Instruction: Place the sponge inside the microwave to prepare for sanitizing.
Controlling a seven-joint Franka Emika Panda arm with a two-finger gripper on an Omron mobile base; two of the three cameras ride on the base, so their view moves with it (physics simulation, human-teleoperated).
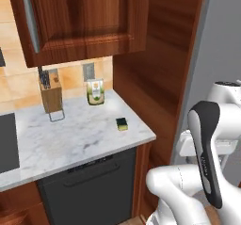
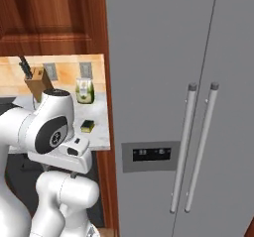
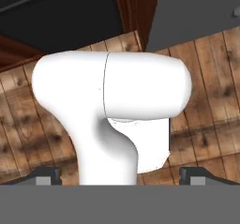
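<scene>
The fingers (image 3: 47, 175) are standing wide apart with nothing between them, and the gripper (image 3: 120, 177) is pointing down over a wood-plank floor (image 3: 211, 92), the arm folded low beside the base, probably because no reach has begun. The sponge (image 1: 122, 124), a small yellow block with a dark green scrub layer, is lying flat on the veined marble counter (image 1: 70, 139) near its right front corner, well apart from the gripper. Behind it a green-and-white packet (image 1: 95, 92) and a wooden knife block (image 1: 51, 94) are standing against the tiled wall. A smooth grey fridge (image 2: 163, 57) with two bar handles is rising to the right.
</scene>
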